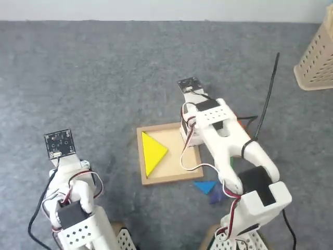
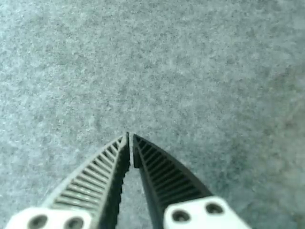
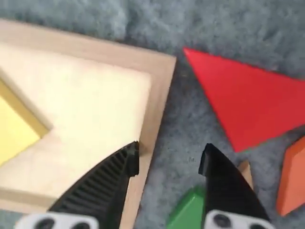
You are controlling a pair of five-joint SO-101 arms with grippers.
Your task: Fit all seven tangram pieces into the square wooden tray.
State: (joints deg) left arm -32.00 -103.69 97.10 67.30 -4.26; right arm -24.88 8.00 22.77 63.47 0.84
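The square wooden tray (image 1: 178, 177) lies mid-table with a yellow triangle (image 1: 152, 150) in its left half. In the right wrist view, my right gripper (image 3: 170, 157) is open, with one finger over the tray floor and the other outside the rim (image 3: 161, 90). Past that rim on the carpet lie a red triangle (image 3: 248, 105), an orange piece (image 3: 293, 176) and a green piece (image 3: 188, 210). The yellow triangle (image 3: 14, 129) shows at the edge. A blue triangle (image 1: 206, 186) and a purple piece (image 1: 216, 197) lie near the tray's front right corner. My left gripper (image 2: 129, 139) is shut on nothing over bare carpet.
Grey carpet covers the table. A cream perforated basket (image 1: 317, 57) stands at the far right edge. The right arm's white body (image 1: 229, 140) hangs over the tray's right side and hides the pieces beyond it. A black cable (image 1: 268, 99) rises beside that arm.
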